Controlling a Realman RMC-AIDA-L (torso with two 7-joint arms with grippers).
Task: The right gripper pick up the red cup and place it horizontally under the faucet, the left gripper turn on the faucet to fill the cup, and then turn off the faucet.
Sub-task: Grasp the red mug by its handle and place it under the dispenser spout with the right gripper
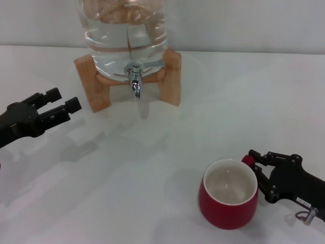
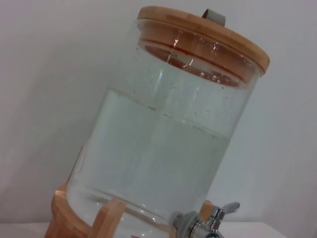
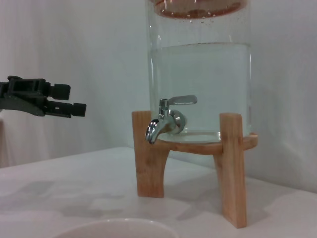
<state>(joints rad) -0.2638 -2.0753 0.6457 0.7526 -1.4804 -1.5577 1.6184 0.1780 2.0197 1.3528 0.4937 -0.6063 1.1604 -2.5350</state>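
Note:
The red cup (image 1: 227,203) stands upright on the white table at the near right, cream inside showing; its rim also shows in the right wrist view (image 3: 114,229). My right gripper (image 1: 257,168) is right beside it, fingers closed on the small red handle (image 1: 248,160). The faucet (image 1: 135,77) points down from the clear water jar (image 1: 124,30), lever to the side; it also shows in the left wrist view (image 2: 208,223) and the right wrist view (image 3: 166,119). My left gripper (image 1: 66,99) hovers open, left of the jar, empty; it also shows in the right wrist view (image 3: 74,99).
The jar rests on a wooden stand (image 1: 91,76) at the back of the table (image 1: 152,168), against a pale wall. The jar has a wooden lid (image 2: 208,34) and is largely full of water.

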